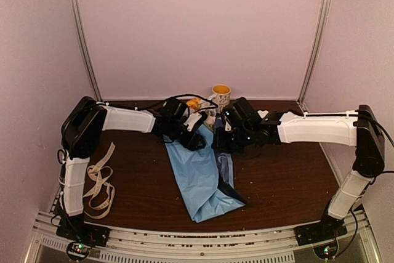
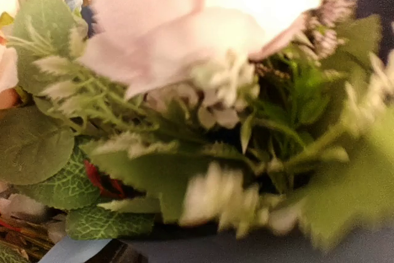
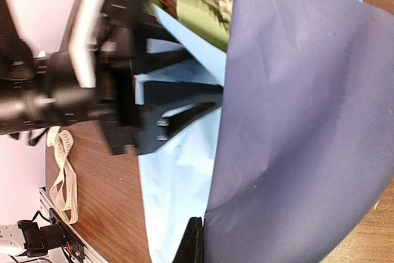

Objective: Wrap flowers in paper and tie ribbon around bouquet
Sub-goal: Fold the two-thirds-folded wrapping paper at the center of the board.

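The flowers (image 2: 203, 90) fill the left wrist view: pale pink and white blooms over green leaves, blurred. They lie at the table's back middle (image 1: 196, 104), on the top end of the light blue paper (image 1: 200, 180). My left gripper (image 1: 198, 135) sits at the blooms. In the right wrist view its dark fingers (image 3: 184, 115) stand apart with a light blue fold between them. My right gripper (image 3: 200, 223) is shut on the paper's edge and holds the navy side (image 3: 295, 121) up beside the flowers (image 3: 197, 4). The ribbon (image 1: 98, 186) lies looped at the left.
A white mug with a yellow inside (image 1: 221, 95) stands at the back, just behind both grippers. The ribbon (image 3: 61, 183) lies near the left arm's base. Brown wooden tabletop (image 1: 283, 177) shows to the right of the paper.
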### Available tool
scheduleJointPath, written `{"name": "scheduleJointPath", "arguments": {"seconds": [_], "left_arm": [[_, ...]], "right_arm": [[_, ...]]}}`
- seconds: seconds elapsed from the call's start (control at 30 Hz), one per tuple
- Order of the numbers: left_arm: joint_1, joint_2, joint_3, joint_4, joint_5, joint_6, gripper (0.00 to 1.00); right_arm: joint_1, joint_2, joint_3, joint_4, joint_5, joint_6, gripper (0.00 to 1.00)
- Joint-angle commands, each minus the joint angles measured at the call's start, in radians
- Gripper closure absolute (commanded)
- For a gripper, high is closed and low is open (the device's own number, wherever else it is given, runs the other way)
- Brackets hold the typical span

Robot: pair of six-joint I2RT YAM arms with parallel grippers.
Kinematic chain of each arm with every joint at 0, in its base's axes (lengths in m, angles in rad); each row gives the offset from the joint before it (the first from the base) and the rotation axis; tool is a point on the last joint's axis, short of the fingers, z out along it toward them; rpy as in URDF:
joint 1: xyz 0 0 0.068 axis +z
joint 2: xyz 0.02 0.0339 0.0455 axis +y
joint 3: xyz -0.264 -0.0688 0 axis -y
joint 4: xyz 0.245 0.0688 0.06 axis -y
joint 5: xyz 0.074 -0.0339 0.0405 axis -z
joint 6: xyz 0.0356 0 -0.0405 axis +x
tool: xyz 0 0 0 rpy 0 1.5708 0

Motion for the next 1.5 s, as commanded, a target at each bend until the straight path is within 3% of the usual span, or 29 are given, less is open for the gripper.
{"name": "scheduleJointPath", "arguments": {"seconds": [0.0, 0.3, 0.5, 1.07, 1.23, 1.3, 1.47], "left_arm": [[-0.009, 0.042, 0.039, 0.011, 0.0, -0.013, 0.36], [-0.013, 0.102, 0.052, 0.011, 0.007, -0.039, 0.36], [0.003, 0.09, 0.05, 0.025, 0.024, -0.049, 0.36], [0.089, -0.177, -0.095, 0.082, 0.121, -0.079, 0.32], [0.098, -0.227, -0.157, 0.092, 0.161, -0.095, 0.3], [0.099, -0.241, -0.19, 0.116, 0.191, -0.114, 0.29], [0.098, -0.252, -0.256, 0.21, 0.271, -0.181, 0.27]], "right_arm": [[0.037, -0.014, 0.088, -0.068, 0.086, -0.064, 1.0], [0.06, 0.099, 0.15, -0.007, 0.006, -0.035, 1.0], [0.06, 0.195, 0.141, 0.053, -0.093, 0.018, 0.93], [0.054, 0.306, 0.097, 0.098, -0.084, 0.052, 0.91], [0.052, 0.306, 0.093, 0.116, -0.1, 0.04, 0.75], [0.052, 0.303, 0.093, 0.141, -0.119, 0.033, 0.6], [0.053, 0.294, 0.09, 0.202, -0.157, 0.018, 0.36]]}}
